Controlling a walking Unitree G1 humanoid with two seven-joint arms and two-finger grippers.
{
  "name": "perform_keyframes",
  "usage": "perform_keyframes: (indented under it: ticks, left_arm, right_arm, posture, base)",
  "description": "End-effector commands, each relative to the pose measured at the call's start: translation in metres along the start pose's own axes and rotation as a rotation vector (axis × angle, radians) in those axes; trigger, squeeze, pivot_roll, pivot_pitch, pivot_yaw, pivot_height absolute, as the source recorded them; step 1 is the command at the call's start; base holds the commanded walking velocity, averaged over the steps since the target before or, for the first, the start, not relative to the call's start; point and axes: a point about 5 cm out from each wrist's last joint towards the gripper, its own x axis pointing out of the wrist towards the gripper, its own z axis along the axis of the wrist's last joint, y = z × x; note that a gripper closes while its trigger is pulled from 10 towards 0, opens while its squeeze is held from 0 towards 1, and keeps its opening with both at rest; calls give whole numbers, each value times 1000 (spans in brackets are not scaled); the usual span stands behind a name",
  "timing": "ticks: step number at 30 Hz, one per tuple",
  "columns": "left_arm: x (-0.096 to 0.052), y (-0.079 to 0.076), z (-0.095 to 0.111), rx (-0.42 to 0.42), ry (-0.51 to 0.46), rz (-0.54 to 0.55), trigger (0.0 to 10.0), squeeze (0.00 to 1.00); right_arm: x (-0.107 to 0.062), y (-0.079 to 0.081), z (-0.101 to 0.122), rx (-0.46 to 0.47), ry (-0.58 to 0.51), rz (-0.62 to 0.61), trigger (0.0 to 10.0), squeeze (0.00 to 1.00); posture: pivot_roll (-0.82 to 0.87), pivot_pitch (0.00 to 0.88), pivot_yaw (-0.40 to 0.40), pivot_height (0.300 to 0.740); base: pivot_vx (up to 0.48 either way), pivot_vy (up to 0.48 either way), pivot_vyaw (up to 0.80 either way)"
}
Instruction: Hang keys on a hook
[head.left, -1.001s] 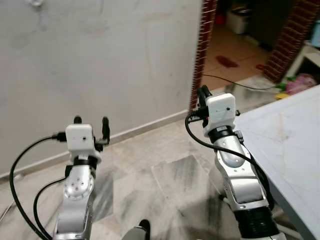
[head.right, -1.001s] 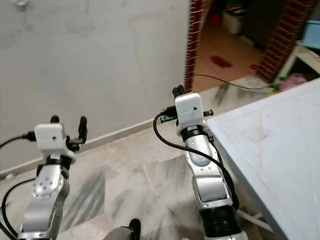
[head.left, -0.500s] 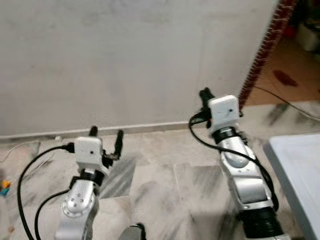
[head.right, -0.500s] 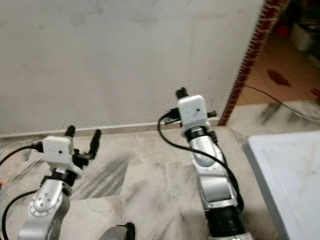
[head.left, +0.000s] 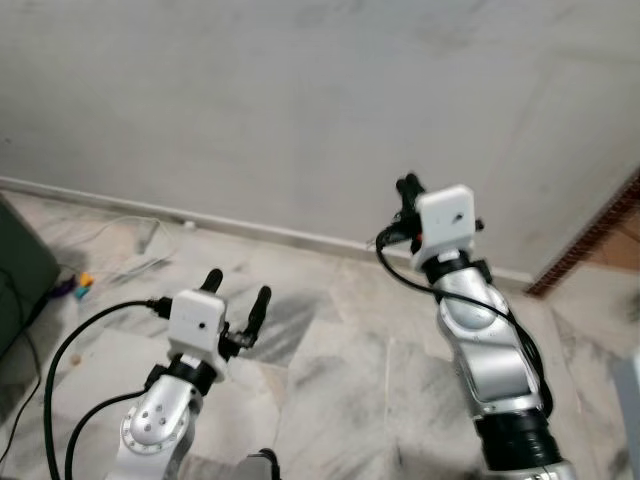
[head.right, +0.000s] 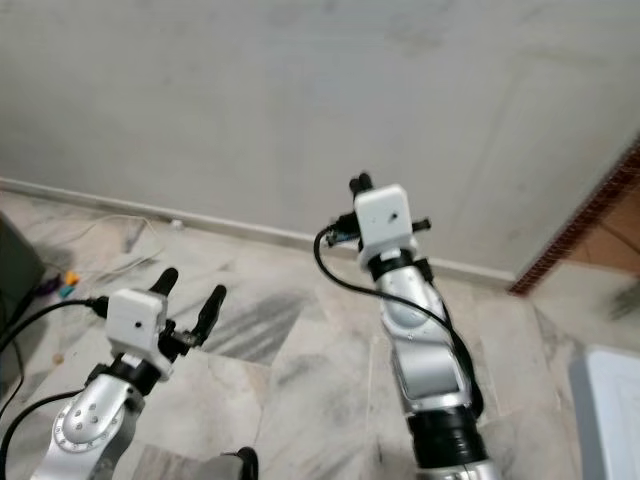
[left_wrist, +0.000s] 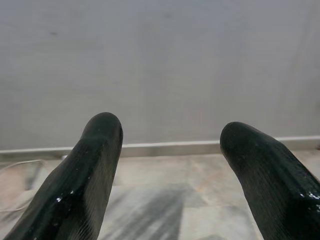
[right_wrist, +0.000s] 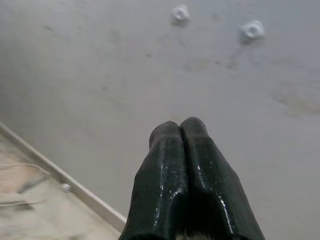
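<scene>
My right gripper (head.left: 407, 186) is raised at chest height before a plain grey wall (head.left: 300, 110), with its two black fingers (right_wrist: 170, 150) pressed together, shut. Nothing can be made out between them. In the right wrist view two small white knobs (right_wrist: 180, 12) (right_wrist: 251, 29) stick out of the wall above the fingertips. My left gripper (head.left: 238, 285) is held lower, over the marble floor, open with nothing between its fingers (left_wrist: 100, 145). I see no keys.
A dark green object (head.left: 15, 270) stands at the far left, with a white cable (head.left: 130, 235) and a small coloured bit (head.left: 82, 285) on the floor beside it. A brick pillar (head.left: 600, 235) stands at the right. A white table corner (head.right: 610, 400) lies low right.
The camera has swung left: the doorway and the white table slid off to the right, and the dark object and cable came in. The right arm has barely moved; the left gripper has shifted and turned a little.
</scene>
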Motion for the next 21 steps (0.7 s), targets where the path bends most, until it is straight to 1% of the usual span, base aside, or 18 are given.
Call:
perform_keyframes:
  ticks: [1,5,6,8,11,14,15,20,21]
  left_arm:
    - [0,-4,-6,-11,22,-9,10000,0]
    - [4,1,-7,-21,19,36,10000,0]
    - [4,1,-7,-22,20,36,10000,0]
    - [4,-1,-7,-5,16,1,10000,0]
    - [4,-2,-7,-4,14,-7,10000,0]
    - [9,0,-4,-21,1,-7,10000,0]
    - [12,-1,-1,-49,-18,-13,10000,0]
    - [15,-1,0,-51,-26,-8,10000,0]
    - [16,-1,1,-65,-37,-10,10000,0]
  right_arm:
    - [-1,-6,2,-12,-8,-23,10000,0]
    - [1,-4,2,-3,-14,-24,10000,0]
    - [1,-4,2,-1,-17,-23,10000,0]
    - [3,-2,2,4,-20,-20,10000,0]
    - [3,-2,3,6,-24,-20,10000,0]
    - [5,-4,3,4,-27,-30,10000,0]
    - [5,-6,3,4,-28,-38,10000,0]
    - [4,-6,3,3,-28,-41,10000,0]
    - [4,-5,2,4,-29,-44,10000,0]
  posture:
    - [37,160,-11,740]
    - [47,157,-15,740]
    - [47,157,-15,740]
    - [51,152,-12,740]
    - [51,152,-12,740]
    - [45,145,-6,740]
    - [43,143,-3,740]
    - [43,142,-2,740]
    - [40,138,4,740]
  base:
    - [0,0,800]
    - [0,0,800]
    - [0,0,0]
    - [0,0,0]
    - [0,0,0]
    - [0,0,0]
    - [0,0,0]
    - [0,0,0]
    - [0,0,0]
